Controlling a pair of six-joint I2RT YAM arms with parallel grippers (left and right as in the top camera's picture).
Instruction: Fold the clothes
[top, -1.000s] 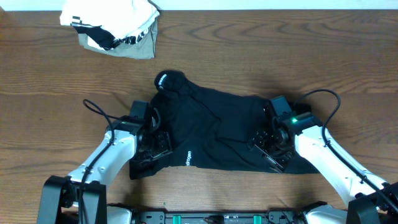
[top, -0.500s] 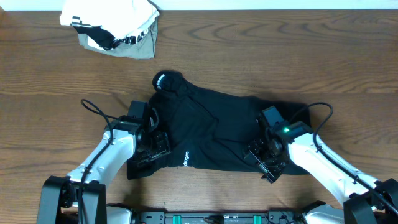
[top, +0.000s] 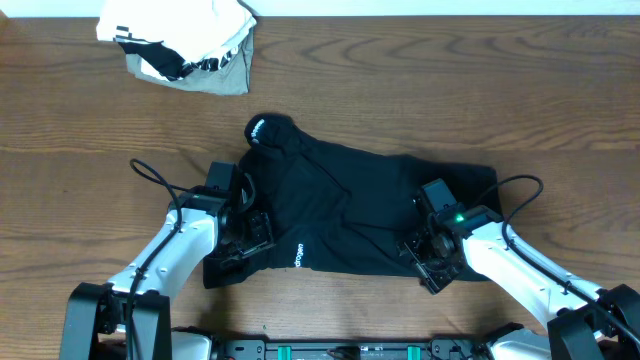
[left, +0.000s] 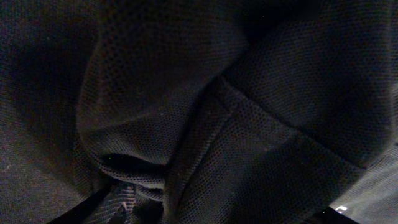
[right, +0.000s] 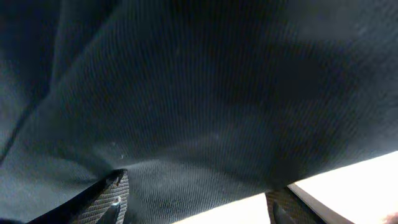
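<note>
Right fingers (top: 434, 274) inward; logo (top: 298, 256) overhead only

My left arm (top: 170, 255) and right arm (top: 520, 272) are smooth white tubes joined by black blocks at elbow and wrist. My left pincer (top: 247, 240) is black and boxy, and so is my right pincer (top: 428, 262). A thin black left cable (top: 150, 176) loops off one arm, a right cable (top: 520, 185) off the other. A green light (top: 460, 215) glows on my right wrist. Close up, my fingers (right: 115, 194) are dark and ribbed.
</note>
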